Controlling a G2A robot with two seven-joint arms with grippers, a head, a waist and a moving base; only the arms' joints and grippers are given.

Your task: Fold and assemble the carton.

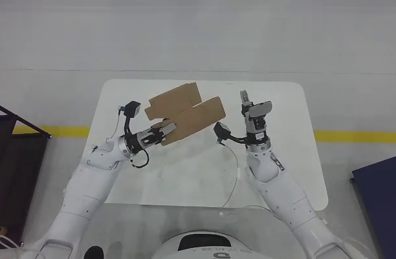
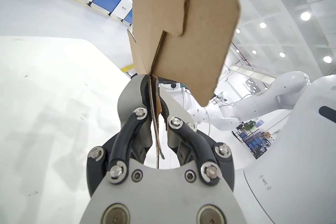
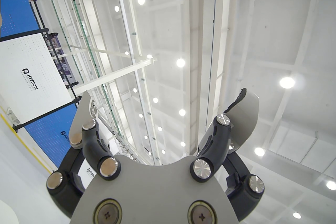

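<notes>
Carton: a flat brown cardboard carton [image 1: 185,113], not yet assembled, lies at a slant over the far middle of the white surface [image 1: 204,181]. Two offset panels show from above. In the left wrist view the carton [image 2: 183,51] rises from the grip with a loose flap spreading to one side.
Left pincer: the left pincer [image 1: 160,131] is closed tight on the carton's near left corner. The wrist view shows the left pincer [image 2: 151,86] pinching the cardboard edge between both pads.
Right pincer: the right pincer [image 1: 255,103] stands near the carton's right end without touching it. Its fingers are spread wide with nothing between them. The right pincer [image 3: 165,96] faces the ceiling.
Surface: the surface [image 2: 52,91] lies beneath the gripped carton.
</notes>
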